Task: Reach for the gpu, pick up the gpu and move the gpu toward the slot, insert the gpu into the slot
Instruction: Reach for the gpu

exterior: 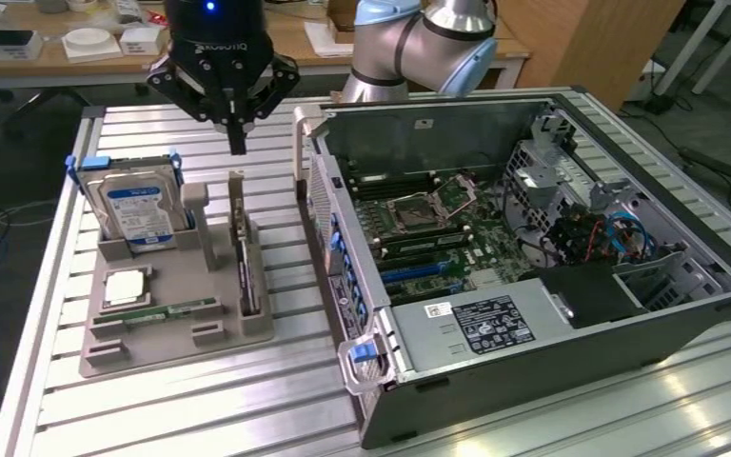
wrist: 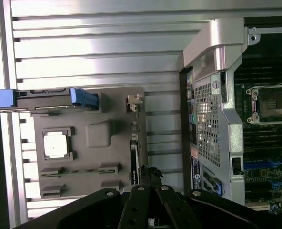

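The gripper (exterior: 236,143) hangs with its fingers drawn together to one point, holding nothing, above the gpu (exterior: 246,262) and clear of it. The exterior view gives the gap between the two and the card's side face: the gpu stands upright on its long edge in a groove of the grey tray (exterior: 175,333), between the hard drive (exterior: 137,211) and the open case (exterior: 531,286). The wrist view looks down from above, so there the gpu (wrist: 135,157) is a thin dark line, with its metal bracket at the end nearest the hard drive (wrist: 45,98), and the gripper (wrist: 149,172) closes to its point over that line. The card's long axis runs alongside the case's side wall, from the far side of the tray toward the near side in the exterior view. The arm (exterior: 417,38) rises behind the case, and its wrist points straight down at the slatted table (exterior: 213,409)
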`<control>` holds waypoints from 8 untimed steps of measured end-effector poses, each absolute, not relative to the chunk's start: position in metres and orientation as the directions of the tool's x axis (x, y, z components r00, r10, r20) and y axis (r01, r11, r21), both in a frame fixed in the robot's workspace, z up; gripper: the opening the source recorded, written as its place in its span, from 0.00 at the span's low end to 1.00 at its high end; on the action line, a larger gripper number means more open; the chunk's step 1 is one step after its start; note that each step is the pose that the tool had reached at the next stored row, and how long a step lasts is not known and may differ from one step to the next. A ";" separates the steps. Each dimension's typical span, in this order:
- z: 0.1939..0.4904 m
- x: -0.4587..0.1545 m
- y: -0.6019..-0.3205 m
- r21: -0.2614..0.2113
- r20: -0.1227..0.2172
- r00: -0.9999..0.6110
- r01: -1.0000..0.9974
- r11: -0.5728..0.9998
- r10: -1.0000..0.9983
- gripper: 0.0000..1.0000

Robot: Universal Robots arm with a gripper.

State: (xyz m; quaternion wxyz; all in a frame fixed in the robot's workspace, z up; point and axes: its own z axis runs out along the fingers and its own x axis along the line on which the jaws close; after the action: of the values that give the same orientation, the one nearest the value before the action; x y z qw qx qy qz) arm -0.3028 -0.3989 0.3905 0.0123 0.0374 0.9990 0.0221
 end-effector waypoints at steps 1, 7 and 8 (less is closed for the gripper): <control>0.391 -0.304 -0.399 0.045 -0.023 -0.997 0.074 0.996 0.075 0.10; 0.390 -0.312 -0.399 0.045 -0.023 -0.997 0.074 0.996 0.075 0.10; 0.390 -0.313 -0.399 0.045 -0.023 -0.997 0.074 0.996 0.075 0.10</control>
State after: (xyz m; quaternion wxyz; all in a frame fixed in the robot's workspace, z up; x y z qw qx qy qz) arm -0.3132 -0.3988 0.3902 0.0122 0.0374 0.9990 0.0221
